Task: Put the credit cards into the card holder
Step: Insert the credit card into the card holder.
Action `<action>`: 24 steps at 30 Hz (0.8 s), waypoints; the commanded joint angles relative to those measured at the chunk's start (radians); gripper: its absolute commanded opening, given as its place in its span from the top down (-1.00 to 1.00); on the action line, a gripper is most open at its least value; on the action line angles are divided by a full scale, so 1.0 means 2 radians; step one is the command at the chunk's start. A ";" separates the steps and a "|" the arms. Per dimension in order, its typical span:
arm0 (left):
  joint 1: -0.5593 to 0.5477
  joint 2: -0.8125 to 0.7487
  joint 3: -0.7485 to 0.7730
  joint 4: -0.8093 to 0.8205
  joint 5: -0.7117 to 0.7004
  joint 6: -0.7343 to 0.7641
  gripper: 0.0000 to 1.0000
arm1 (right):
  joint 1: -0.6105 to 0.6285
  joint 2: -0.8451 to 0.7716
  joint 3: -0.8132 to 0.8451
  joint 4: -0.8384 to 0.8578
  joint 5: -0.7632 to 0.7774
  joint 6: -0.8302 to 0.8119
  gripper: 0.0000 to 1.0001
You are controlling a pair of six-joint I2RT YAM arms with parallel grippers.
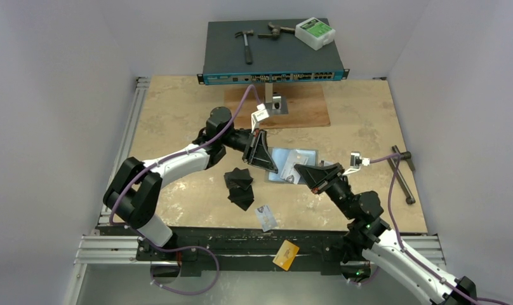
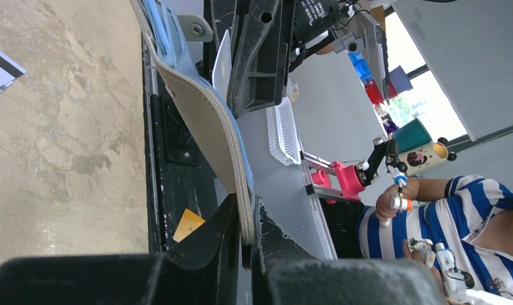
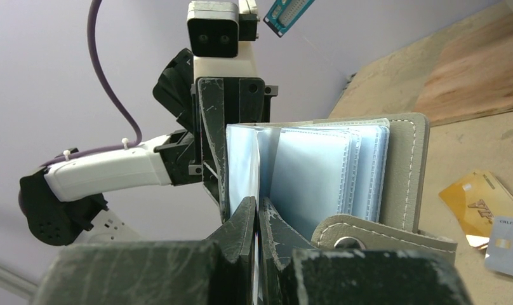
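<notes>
The left gripper (image 2: 243, 236) is clamping one edge of the grey card holder (image 2: 203, 121), holding it spread open in the air. Facing it, the right gripper (image 3: 257, 219) is pinching tight on a thin pale leaf among the holder's bluish sleeves; I cannot tell whether that is a sleeve or a card. A silver printed credit card (image 1: 265, 217) and an orange-yellow credit card (image 1: 286, 254) are lying flat on the near side of the 2 grippers, well apart from the holder.

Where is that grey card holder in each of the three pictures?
Top view: holder at picture centre.
Left wrist: holder slants from top to bottom centre.
Right wrist: holder centre-right, open, blue sleeves showing.
Shared landmark: left arm, jaws clamping the holder's edge.
</notes>
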 commanded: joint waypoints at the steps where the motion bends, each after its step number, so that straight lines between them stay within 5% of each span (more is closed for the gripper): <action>1: -0.007 -0.034 0.009 0.045 0.014 -0.002 0.88 | 0.000 0.008 0.013 -0.016 -0.021 -0.022 1.00; 16: -0.007 -0.045 0.018 0.019 0.018 0.041 0.85 | 0.000 0.005 0.013 -0.069 -0.024 -0.002 1.00; 24: -0.008 -0.047 0.037 -0.074 0.016 0.113 0.85 | 0.000 0.011 0.012 -0.073 -0.025 0.000 1.00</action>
